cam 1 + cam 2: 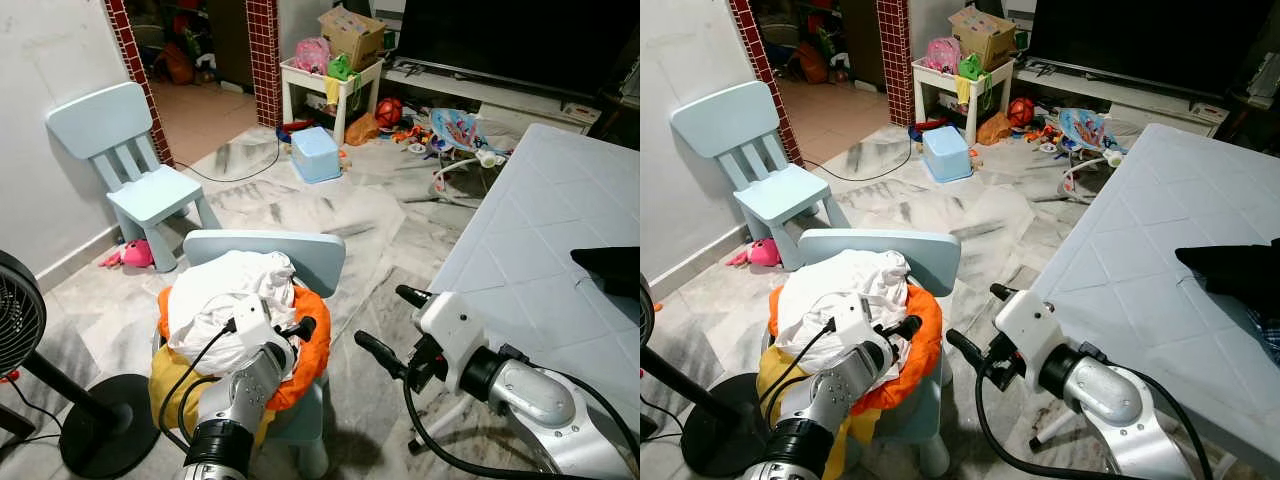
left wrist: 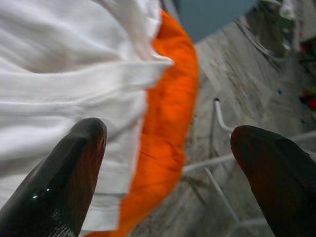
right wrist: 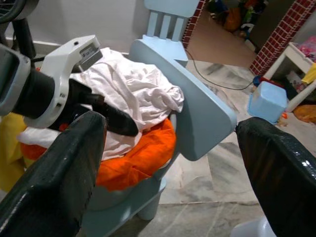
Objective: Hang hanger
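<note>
We are at the start: nothing hangs yet. Our left gripper (image 1: 292, 333) hovers with fingers spread wide over the white cloth (image 1: 225, 290) and orange cloth (image 1: 310, 350) piled on the chair (image 1: 300, 252), holding nothing. Our right gripper (image 1: 395, 330), also wide and empty, waits beside the table (image 1: 560, 230). We cannot make out a hanger; finding and grasping it remain.

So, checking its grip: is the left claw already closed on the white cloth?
No, the left claw is open above the white cloth, its fingers spread apart.
</note>
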Robot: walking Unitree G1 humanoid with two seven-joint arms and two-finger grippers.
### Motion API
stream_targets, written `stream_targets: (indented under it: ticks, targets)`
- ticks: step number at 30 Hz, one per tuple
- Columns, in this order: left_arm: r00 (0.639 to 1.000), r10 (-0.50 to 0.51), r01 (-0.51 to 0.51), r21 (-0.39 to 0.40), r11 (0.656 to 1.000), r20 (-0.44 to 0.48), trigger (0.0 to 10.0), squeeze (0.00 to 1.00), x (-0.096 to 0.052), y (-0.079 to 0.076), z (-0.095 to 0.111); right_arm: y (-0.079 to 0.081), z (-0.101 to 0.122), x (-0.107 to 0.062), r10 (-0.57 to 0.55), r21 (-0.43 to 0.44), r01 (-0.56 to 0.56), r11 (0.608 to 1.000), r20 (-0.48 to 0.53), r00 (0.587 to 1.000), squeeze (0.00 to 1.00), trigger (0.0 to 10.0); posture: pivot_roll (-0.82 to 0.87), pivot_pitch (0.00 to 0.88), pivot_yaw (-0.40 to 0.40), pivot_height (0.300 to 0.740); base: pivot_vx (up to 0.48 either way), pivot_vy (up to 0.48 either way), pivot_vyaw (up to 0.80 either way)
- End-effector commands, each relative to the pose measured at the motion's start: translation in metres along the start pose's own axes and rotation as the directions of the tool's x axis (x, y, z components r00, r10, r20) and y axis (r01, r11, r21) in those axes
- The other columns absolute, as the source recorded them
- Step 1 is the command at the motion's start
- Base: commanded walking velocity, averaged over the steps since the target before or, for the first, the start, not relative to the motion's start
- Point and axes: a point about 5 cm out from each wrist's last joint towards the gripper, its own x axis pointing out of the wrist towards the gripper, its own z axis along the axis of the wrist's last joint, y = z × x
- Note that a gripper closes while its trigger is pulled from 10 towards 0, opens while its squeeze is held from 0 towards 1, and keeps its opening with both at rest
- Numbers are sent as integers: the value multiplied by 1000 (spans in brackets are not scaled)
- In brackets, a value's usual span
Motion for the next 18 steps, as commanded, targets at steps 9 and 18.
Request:
stream_targets:
  ticks: [9, 18]
  targets:
    - [993, 86, -81, -57, 995, 80, 10000, 0, -9, 10, 3, 2, 6, 6, 68, -32, -68, 997, 3, 998, 0, 10000, -248, 15, -38, 740, 0, 0, 0]
    - [996, 75, -82, -165, 983, -49, 10000, 0, 5, 9, -8, 5, 10, 12, 102, -51, -101, 994, 17, 995, 0, 10000, -262, 7, -23, 740, 0, 0, 0]
